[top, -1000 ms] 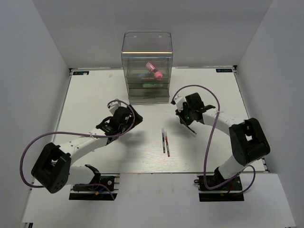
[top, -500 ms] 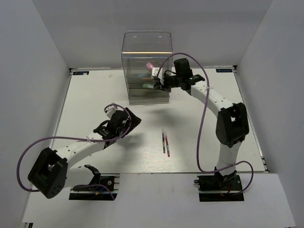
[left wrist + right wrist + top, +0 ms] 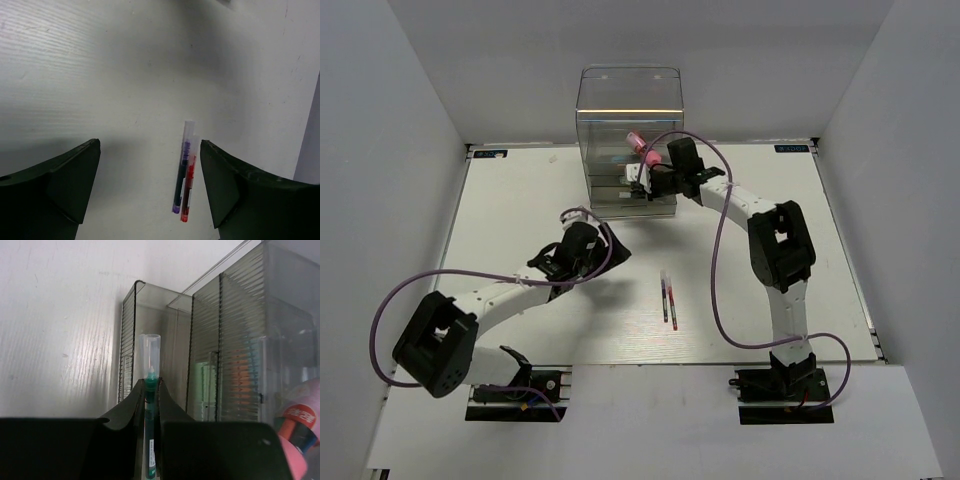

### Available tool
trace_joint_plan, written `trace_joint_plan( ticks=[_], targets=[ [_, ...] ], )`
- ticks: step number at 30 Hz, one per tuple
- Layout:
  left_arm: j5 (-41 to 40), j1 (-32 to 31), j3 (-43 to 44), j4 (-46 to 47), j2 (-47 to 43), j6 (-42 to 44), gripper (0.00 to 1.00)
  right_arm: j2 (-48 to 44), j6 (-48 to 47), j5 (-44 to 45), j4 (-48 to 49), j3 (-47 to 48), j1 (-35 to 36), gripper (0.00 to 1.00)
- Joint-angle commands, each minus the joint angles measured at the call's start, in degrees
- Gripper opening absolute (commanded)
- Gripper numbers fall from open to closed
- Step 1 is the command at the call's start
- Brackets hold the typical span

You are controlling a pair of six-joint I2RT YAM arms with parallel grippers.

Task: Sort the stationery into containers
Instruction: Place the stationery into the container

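The clear box organiser [image 3: 629, 120] stands at the back of the table, with the pink cylinder [image 3: 646, 150] in its upper compartment. My right gripper [image 3: 642, 180] is shut on the thin green pen [image 3: 150, 410] and holds it at a pulled-out drawer [image 3: 150, 340] of the organiser [image 3: 250, 340]. The purple pen [image 3: 664, 296] and the red pen [image 3: 673, 302] lie side by side on the table; they also show in the left wrist view, purple [image 3: 182, 172] and red [image 3: 188, 187]. My left gripper [image 3: 605, 250] is open and empty, left of them.
The white table [image 3: 520, 200] is walled in by grey panels. The right arm stretches from the near right up to the organiser's front. Orange and green items show dimly through the ribbed drawers [image 3: 240, 375].
My right gripper has swung from mid-table up to the organiser's drawers with the green pen. My left gripper has shifted slightly right towards the two pens.
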Motion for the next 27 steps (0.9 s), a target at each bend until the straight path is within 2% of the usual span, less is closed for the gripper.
trace_joint_plan(
  ticks=[1,2,5,6,9,14,17,18,19,20,21,22,23,24,25,27],
  targets=[
    [2.5,-0.3,4.9,-1.3,1.8,7.4,0.89,1.9,-1.5,-0.8,2.9,2.2,-0.1,0.05],
    [3.2,-0.3,5.5,-1.3,2.4,7.9,0.87,2.1,-1.5,-0.6,3.5,2.0,-0.3,0.12],
    [5.2,-0.3,6.2,-0.5,3.6,9.2,0.83,2.9,-1.5,0.0,4.7,1.0,-0.3,0.24],
    [5.2,-0.3,6.2,0.3,3.6,9.2,0.83,3.3,-1.0,0.3,4.8,1.2,-0.3,0.32],
    [6.6,-0.8,7.3,0.9,4.7,10.3,0.82,2.5,-0.2,-0.5,3.1,0.8,-0.6,0.47],
    [9.3,-0.8,10.1,1.5,8.6,11.4,0.76,-5.5,2.1,-3.4,3.0,-5.9,-1.4,0.51],
    [10.9,-0.8,12.0,0.9,11.2,11.4,0.72,-11.2,11.3,-2.0,5.4,-11.0,-2.4,0.42],
    [12.2,-0.8,12.8,0.9,12.9,10.8,0.71,-14.2,17.0,5.5,6.8,-14.7,-3.1,0.21],
    [12.8,-0.8,13.6,0.9,13.8,10.8,0.69,-17.4,23.1,9.2,14.8,-17.1,-3.4,0.06],
    [14.1,-0.8,14.1,0.9,14.8,10.8,0.68,-21.0,29.6,13.4,18.1,-25.9,-4.1,0.0],
    [14.8,-1.4,14.7,0.9,15.8,10.8,0.66,-22.7,32.6,16.9,21.5,-29.1,-4.6,0.0],
    [14.8,-1.5,16.1,0.4,17.8,10.8,0.65,-27.2,35.8,30.0,29.7,-32.0,-4.9,0.0],
    [15.6,-2.2,16.9,-0.2,18.8,11.4,0.63,-28.3,42.3,34.8,30.8,-38.2,-5.4,0.0],
    [15.6,-2.9,18.8,-2.1,19.8,12.1,0.63,-29.0,42.2,37.4,30.7,-39.0,-6.5,0.0],
    [15.6,-2.9,19.8,-3.0,20.8,12.2,0.61,-29.6,41.9,37.9,24.5,-39.2,-7.5,0.0],
    [15.6,-4.2,22.4,-5.3,23.8,13.5,0.59,-30.6,43.2,36.4,18.5,-39.4,-9.6,0.0]
  ],
)
